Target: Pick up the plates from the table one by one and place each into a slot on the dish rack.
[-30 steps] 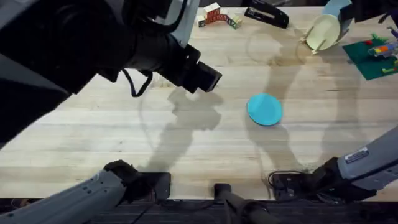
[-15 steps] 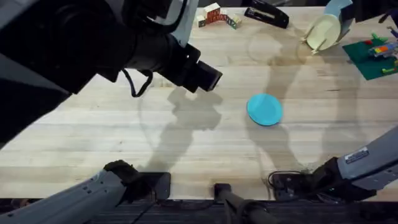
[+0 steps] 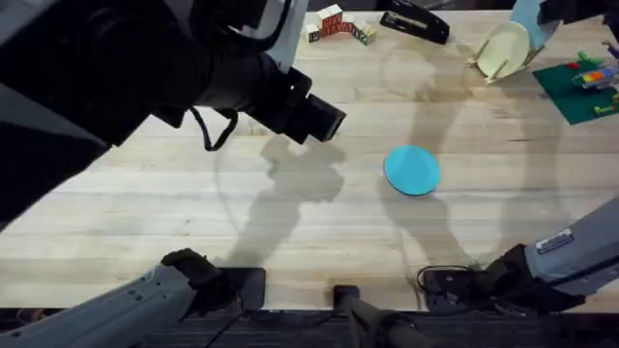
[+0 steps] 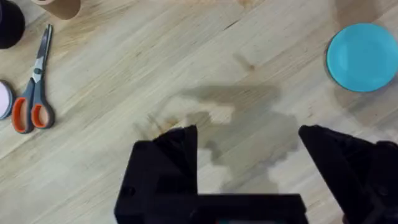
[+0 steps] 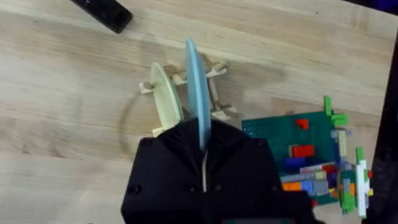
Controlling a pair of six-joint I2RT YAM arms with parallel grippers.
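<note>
A teal plate (image 3: 411,169) lies flat on the table (image 3: 290,222) right of centre; it also appears as the teal plate (image 4: 364,57) in the left wrist view. My left gripper (image 4: 247,132) hangs open over bare wood, well short of it, and shows as the dark left gripper (image 3: 324,121) from overhead. My right gripper (image 5: 202,134) is shut on a pale blue plate (image 5: 198,87), held on edge over the dish rack (image 5: 214,93). From overhead the pale blue plate (image 3: 529,17) stands beside the dish rack (image 3: 481,66) at the far right.
A cream plate (image 5: 165,102) stands in the rack beside the blue one. A green brick baseplate (image 5: 298,146) lies close to the rack, a black stapler (image 3: 416,21) at the far edge with coloured blocks (image 3: 334,21). Orange-handled scissors (image 4: 34,93) lie left.
The pale blue plate in my right gripper has shifted slightly farther and to the right above the rack. The left arm and the teal plate have not moved.
</note>
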